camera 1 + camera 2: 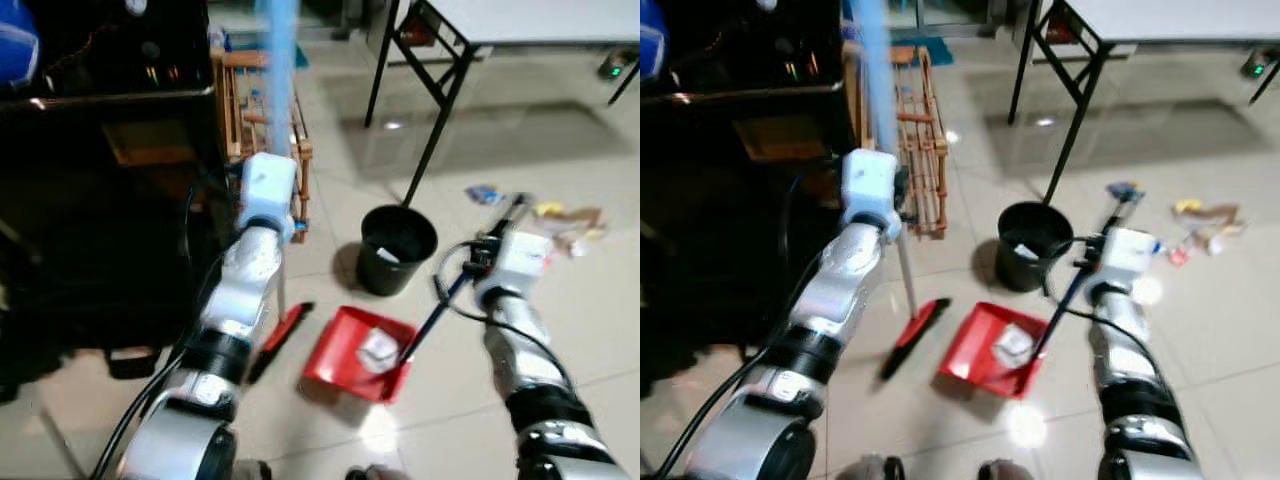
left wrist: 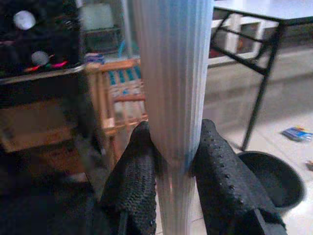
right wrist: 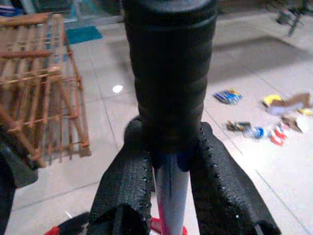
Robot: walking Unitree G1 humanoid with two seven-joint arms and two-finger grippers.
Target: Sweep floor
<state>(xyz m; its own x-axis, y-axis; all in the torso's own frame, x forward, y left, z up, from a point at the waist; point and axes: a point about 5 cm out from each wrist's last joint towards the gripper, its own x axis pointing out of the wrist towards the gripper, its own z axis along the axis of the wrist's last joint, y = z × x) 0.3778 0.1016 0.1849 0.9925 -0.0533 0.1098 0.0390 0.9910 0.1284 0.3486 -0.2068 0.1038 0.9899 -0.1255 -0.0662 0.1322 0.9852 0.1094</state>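
L claw (image 2: 173, 161) is pinching the pale broom stick (image 2: 171, 73), at about 10 o'clock in the head view. The broom's red head (image 1: 912, 335) rests on the floor (image 1: 1240, 330), just beside the red dustpan (image 1: 985, 350). R claw (image 3: 168, 166) is pinching the dustpan's black stick (image 3: 168, 73), at 3 o'clock. White scrap sits in the pan. Black bin (image 1: 1032, 245) stands near, at 12 o'clock from the pan. More litter (image 1: 1200, 225) lies well apart, at 2 o'clock.

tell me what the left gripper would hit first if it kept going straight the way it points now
Probably the wooden slatted crate. The left gripper, shut on the pale blue ribbed broom handle, points towards it, with dark shelving beside it. Depth is unclear.
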